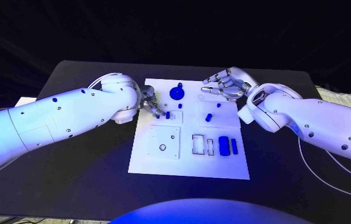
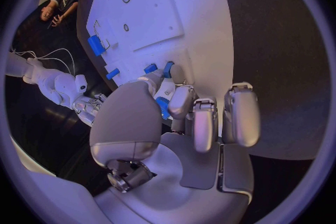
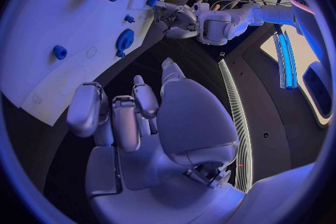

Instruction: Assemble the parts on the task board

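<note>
The flat white rectangular task board (image 1: 190, 155) lies in the middle of the black desk (image 1: 80, 183). Judging by how the pieces lie, the work looks partly done. A round blue gear-like part (image 1: 177, 91) stands near the board's upper edge, a small blue peg (image 1: 209, 117) sits in the upper right panel, and a blue block (image 1: 223, 146) with a slimmer blue bar (image 1: 234, 146) lies at the lower right beside two outlined slots that look unfilled. The lower left panel, with its small ring hole, also looks unfilled.

The left robot hand (image 1: 150, 106) is at the board's left edge, left of centre in the head view, its fingers holding nothing, just beside a small blue cylindrical part (image 2: 162, 107) on the board; two more short blue pegs (image 1: 167, 115) stand just beside its fingertips. The right robot hand (image 3: 133, 117) hovers over the board's upper right corner, fingers loosely apart, holding nothing, near the gear-like part but apart from it.
</note>
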Robot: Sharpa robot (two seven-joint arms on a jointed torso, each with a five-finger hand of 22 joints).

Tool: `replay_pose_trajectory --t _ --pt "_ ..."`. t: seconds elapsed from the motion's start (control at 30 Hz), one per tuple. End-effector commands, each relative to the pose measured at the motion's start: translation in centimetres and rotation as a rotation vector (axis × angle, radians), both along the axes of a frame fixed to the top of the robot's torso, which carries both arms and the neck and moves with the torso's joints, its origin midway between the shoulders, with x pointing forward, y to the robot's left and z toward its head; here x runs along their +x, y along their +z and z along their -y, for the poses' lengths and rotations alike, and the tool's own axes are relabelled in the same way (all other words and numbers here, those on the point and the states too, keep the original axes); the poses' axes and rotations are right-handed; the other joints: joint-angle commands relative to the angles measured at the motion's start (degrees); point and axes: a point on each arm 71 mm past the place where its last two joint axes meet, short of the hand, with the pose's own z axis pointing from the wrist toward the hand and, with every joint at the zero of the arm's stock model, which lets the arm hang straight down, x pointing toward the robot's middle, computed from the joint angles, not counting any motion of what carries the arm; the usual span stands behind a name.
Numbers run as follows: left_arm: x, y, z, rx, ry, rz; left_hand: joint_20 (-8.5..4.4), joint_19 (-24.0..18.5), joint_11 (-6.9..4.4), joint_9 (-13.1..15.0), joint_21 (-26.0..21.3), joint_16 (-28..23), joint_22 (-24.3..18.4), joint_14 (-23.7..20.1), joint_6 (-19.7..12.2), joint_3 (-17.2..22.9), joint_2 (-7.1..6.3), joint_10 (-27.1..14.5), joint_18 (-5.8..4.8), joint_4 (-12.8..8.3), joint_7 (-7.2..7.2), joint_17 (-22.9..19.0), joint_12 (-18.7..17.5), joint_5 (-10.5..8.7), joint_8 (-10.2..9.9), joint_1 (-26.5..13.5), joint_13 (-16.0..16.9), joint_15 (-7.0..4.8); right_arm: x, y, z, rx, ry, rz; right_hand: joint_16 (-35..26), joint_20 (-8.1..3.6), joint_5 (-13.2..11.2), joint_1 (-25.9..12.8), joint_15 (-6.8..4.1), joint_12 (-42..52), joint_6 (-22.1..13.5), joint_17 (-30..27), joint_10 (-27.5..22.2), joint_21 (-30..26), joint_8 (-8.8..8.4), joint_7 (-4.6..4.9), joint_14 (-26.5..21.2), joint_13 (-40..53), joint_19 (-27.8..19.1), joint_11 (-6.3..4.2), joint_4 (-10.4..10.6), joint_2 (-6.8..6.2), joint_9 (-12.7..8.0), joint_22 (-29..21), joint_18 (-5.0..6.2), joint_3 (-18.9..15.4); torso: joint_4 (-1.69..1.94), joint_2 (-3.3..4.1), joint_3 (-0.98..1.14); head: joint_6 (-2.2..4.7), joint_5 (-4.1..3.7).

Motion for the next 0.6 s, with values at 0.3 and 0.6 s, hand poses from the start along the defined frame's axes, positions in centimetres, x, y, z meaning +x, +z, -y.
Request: replay_pose_trajectory --t 0.3,0.6 --pt "0.15 0.45 -0.56 -0.05 0.033 0.055 -0.35 2.4 0.29 0.3 -0.7 0.2 8.6 5.9 -0.2 -7.8 1.63 -0.2 -0.41 1.2 0.37 15.1 -0.8 0.17 -0.2 -2.4 -1.0 -0.31 -0.01 -0.23 -0.15 -0.005 0.018 -0.006 -0.6 0.05 0.4 -0.4 -0.2 -0.7 0.3 4.6 -0.7 -0.8 -0.01 -0.03 3.5 -0.5 -0.7 0.01 -0.1 0.42 -0.1 -1.2 0.61 -0.6 0.04 -0.04 -0.03 0.16 -0.23" --pt "0.54 0.77 -0.7 -0.217 0.055 0.07 -0.05 1.7 1.17 0.0 -2.5 0.2 7.7 5.9 -3.3 -11.4 2.48 -4.5 -0.04 1.3 1.47 15.1 -7.4 0.25 -1.5 -3.4 -8.3 0.16 -0.01 -0.77 -0.23 -0.01 0.019 -0.018 -0.7 0.05 0.5 -0.4 -0.2 -0.8 0.3 4.6 -0.7 -0.9 -0.02 -0.03 3.5 -0.6 -0.8 0.02 -0.1 0.47 -0.1 -1.3 0.63 -0.6 0.03 -0.06 0.04 0.35 -0.2"
